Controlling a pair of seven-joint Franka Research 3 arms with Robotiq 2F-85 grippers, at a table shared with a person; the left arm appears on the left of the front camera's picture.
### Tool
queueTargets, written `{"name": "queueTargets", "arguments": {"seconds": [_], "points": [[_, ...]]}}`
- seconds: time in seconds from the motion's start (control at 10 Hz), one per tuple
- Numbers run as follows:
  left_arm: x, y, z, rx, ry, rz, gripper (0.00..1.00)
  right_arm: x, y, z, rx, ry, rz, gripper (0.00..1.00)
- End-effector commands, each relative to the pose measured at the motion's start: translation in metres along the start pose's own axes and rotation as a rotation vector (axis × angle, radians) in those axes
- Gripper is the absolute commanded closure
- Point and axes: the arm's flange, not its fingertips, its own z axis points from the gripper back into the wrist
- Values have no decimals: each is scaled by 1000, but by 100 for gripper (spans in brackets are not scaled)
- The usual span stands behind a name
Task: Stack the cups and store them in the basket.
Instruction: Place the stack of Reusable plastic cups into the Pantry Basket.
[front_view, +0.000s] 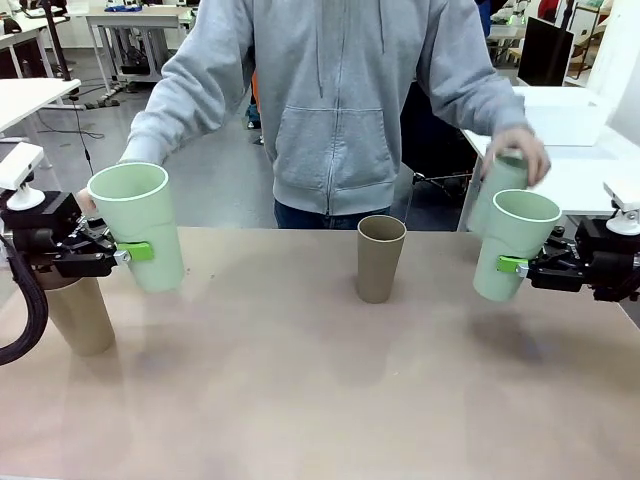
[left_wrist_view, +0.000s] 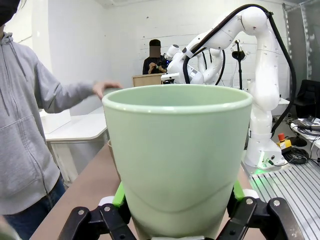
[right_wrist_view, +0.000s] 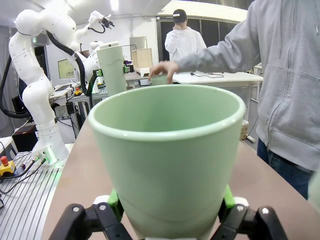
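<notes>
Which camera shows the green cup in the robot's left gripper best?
The front view: the green cup shows whole and upright, with the left gripper pinching its side. The left wrist view shows the cup very close, its bottom cut off. The right wrist view shows the cup small and far off.

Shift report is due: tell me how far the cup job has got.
Done: no cups look stacked. In hand: the left tool grips the first mint cup, the right tool a second mint cup, and the person's hand holds a third mint cup. Left: the middle tan cup and the left tan cup stand singly on the table; all stacking and storing remains.
</notes>
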Motion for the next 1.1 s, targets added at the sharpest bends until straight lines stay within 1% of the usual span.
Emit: {"name": "queueTargets", "arguments": {"seconds": [0.0, 1.0], "points": [[2, 0, -2, -2, 3, -16, 14, 2, -1, -2, -5, -7, 7, 14], [2, 0, -2, -2, 3, -16, 14, 2, -1, -2, -5, -7, 7, 14]]}}
